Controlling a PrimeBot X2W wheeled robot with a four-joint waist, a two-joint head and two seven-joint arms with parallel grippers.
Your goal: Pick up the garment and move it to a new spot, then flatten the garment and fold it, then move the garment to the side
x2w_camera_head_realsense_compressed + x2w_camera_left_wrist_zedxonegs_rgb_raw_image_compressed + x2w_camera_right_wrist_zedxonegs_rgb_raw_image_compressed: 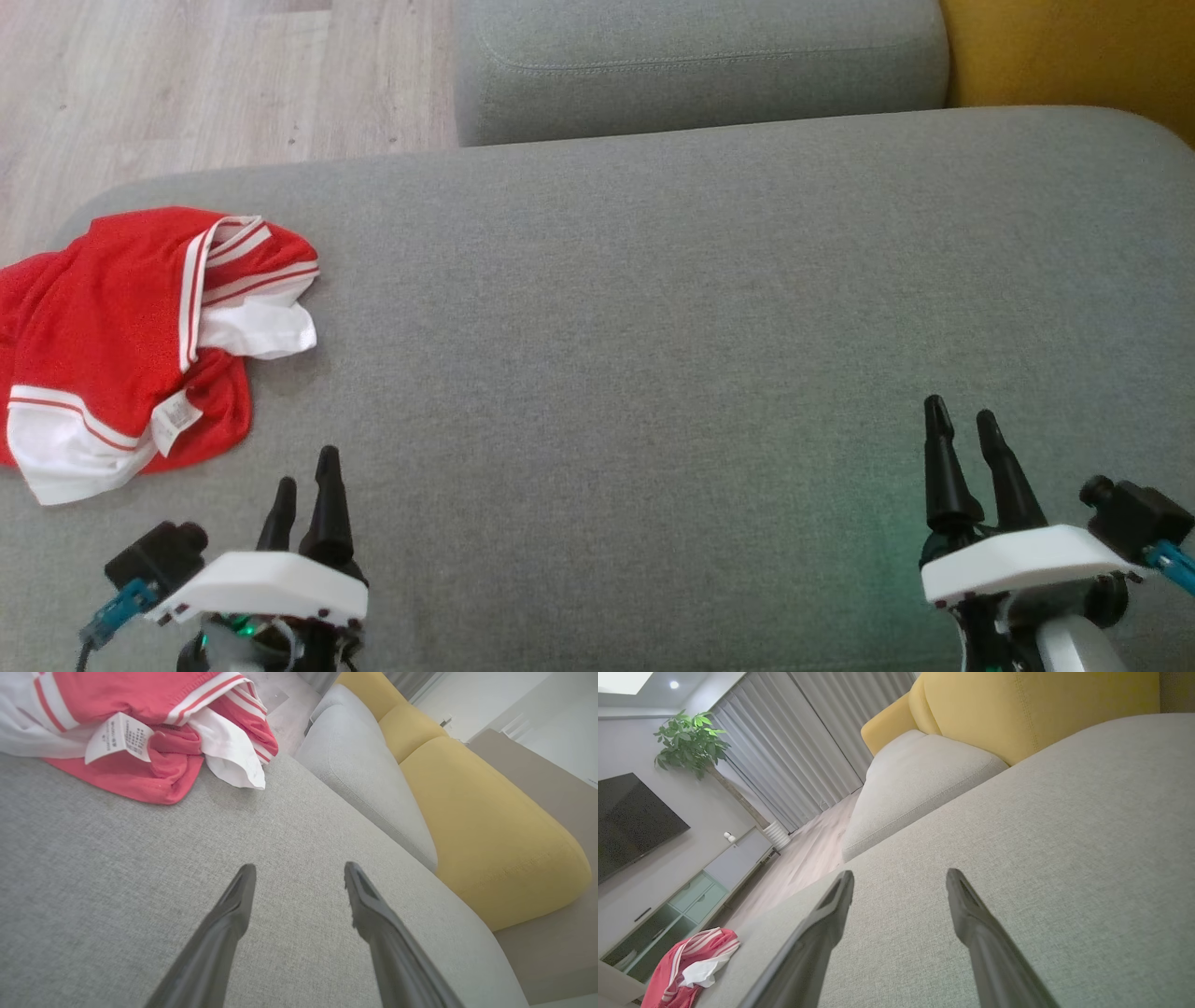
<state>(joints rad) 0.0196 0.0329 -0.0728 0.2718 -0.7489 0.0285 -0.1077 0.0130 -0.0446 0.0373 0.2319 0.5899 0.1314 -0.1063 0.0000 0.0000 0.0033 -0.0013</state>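
Garment (121,345) lies crumpled at the sofa's (653,327) left edge, near the left gripper (306,467); the right gripper (961,411) is well apart. Both stand wide open, empty. Best pinch a thick red fold, not the label (175,420), and lift clear before carrying.
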